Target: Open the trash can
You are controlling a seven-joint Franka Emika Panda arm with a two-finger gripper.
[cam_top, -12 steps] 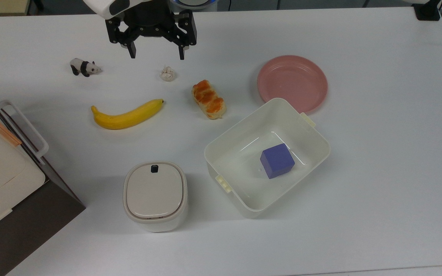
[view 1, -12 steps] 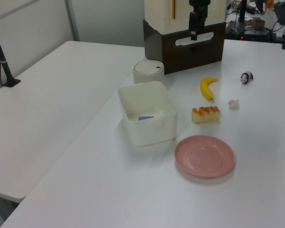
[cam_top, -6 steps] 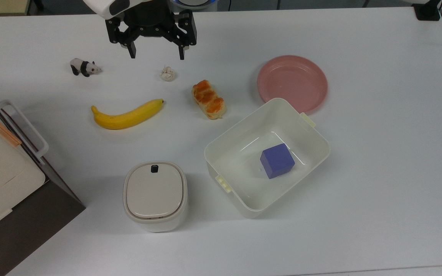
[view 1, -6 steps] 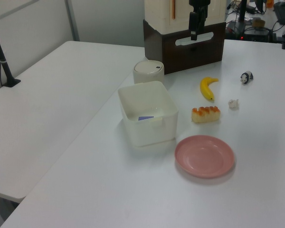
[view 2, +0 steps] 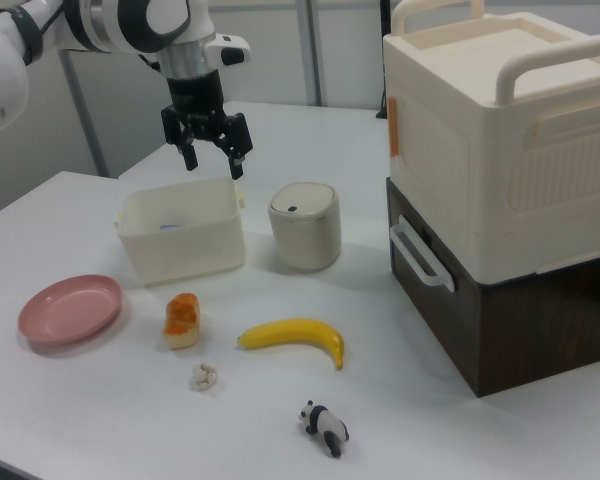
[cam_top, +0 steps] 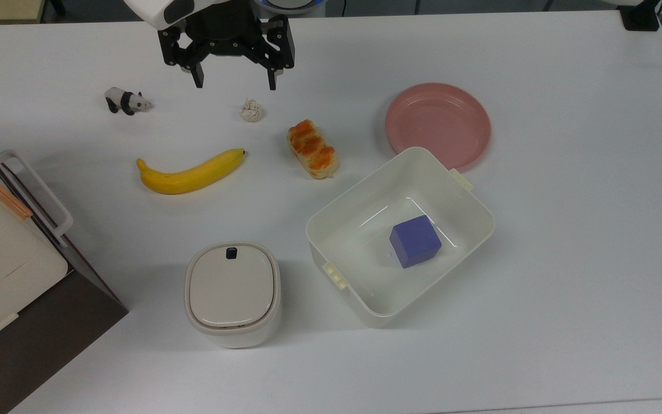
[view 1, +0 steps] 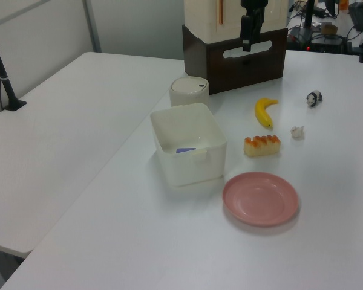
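Standing shut on the bench [cam_top: 538, 322], just beside the tub [cam_top: 469, 195], the bin [cam_top: 232, 293] is judged light, rigid plastic; its button [cam_top: 231, 252] should be pressed. The end effector [cam_top: 233, 85] is held spread, empty, well apart.

White table [cam_top: 566, 299] with trash can [cam_top: 232, 293]; tub [cam_top: 469, 195]; plate [cam_top: 438, 123]; banana [cam_top: 190, 173]; bread [cam_top: 312, 148]; panda [cam_top: 125, 101]
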